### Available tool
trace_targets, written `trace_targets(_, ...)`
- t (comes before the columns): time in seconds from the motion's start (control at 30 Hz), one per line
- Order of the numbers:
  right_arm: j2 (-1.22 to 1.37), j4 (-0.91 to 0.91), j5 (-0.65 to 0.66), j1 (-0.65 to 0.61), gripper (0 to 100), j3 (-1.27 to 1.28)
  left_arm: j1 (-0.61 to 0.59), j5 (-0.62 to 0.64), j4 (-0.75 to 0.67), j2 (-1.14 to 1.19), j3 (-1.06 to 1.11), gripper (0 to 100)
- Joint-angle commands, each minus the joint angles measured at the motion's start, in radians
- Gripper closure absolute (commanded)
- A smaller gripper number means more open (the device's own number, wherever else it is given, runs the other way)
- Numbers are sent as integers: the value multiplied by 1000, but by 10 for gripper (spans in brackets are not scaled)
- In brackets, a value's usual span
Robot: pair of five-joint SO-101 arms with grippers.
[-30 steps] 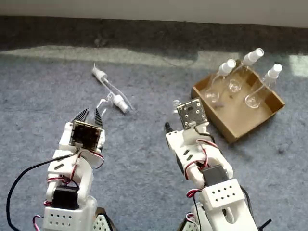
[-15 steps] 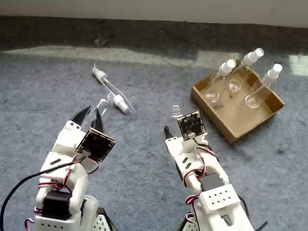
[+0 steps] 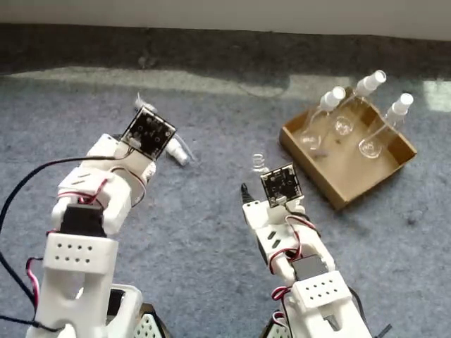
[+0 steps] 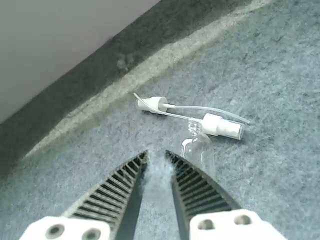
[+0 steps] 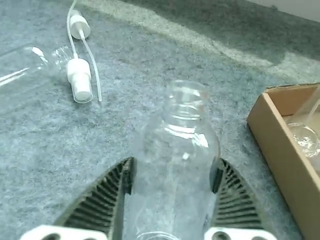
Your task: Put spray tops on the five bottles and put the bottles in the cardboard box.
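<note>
Beyond the left gripper (image 4: 156, 154), 2 spray tops (image 4: 159, 104) (image 4: 223, 126) lie beside a bottle (image 4: 197, 150).

Daylight, even and fairly bright in all views. High view: pale light band (image 3: 211, 81) crosses the carpet (image 3: 211, 232) at the far side, with a dark shaded strip between it and the wall (image 3: 225, 10). There's a second bright patch (image 3: 437, 95) at the edge beside the cardboard box (image 3: 338, 190). Box floor is well lit, and the capped bottles (image 3: 342, 116) in it throw small glints. Shadows beside the left arm (image 3: 106, 204) and right arm (image 3: 289, 232) are soft, no hard edges. Left wrist view: the band runs diagonally; the lying bottle (image 4: 198, 150) has faint highlights. Right wrist view: the bottle (image 5: 175, 130) in the right gripper (image 5: 175, 167) shows white specular spots at the shoulder.
</note>
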Motion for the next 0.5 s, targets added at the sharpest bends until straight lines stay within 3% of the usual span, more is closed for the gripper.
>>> trace_targets(0.0,-24,-30,-8,54,878,-12,-8,-3,5,200,-139,993)
trace_targets(0.3,-24,-30,-8,76,878,-15,-4,-3,25,570,-271,992)
trace_targets(0.47,-24,-30,-8,76,878,-15,-4,-3,157,753,-456,992)
